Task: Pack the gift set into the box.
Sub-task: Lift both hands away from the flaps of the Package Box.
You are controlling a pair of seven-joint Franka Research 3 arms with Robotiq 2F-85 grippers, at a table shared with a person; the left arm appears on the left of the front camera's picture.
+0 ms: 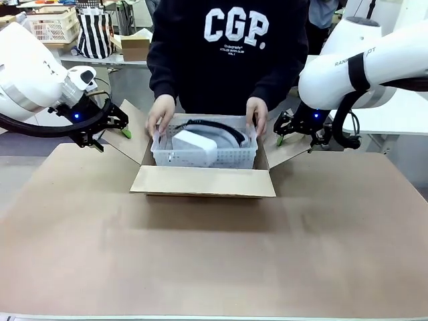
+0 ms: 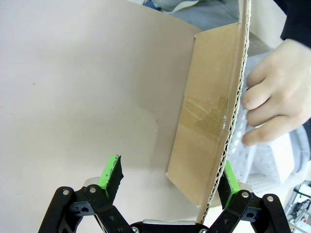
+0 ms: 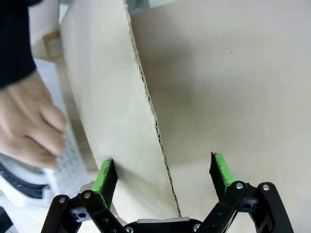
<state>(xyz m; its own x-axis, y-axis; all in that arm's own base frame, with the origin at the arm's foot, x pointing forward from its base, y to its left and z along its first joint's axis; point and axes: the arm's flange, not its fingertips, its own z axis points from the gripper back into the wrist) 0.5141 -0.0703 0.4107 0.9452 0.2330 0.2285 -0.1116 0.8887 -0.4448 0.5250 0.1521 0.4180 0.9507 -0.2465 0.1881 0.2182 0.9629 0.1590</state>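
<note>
The table (image 1: 200,267), covered in plain brown sheet, spreads across the front view. At its far middle stands the box (image 1: 200,180), a plain brown corrugated carton with its top flaps splayed outward and the near flap folded down toward the camera. Inside the box sits a white perforated plastic basket (image 1: 231,159). A person's hand (image 1: 160,112) holds one of its ends and the other hand (image 1: 257,115) holds the opposite end.

The gift set (image 1: 194,144) lies in the basket. It is a white box-shaped piece and, behind it, a grey rounded one with a dark band arcing along the basket's far side.

The left gripper (image 1: 112,130) is at the box's left side flap. In the left wrist view its jaws stand wide apart with the flap's corrugated edge between them, close to one green pad (image 2: 228,178). The right gripper (image 1: 287,132) is at the right side flap. Its jaws are likewise spread, with the flap between them nearer one pad (image 3: 104,178).
</note>
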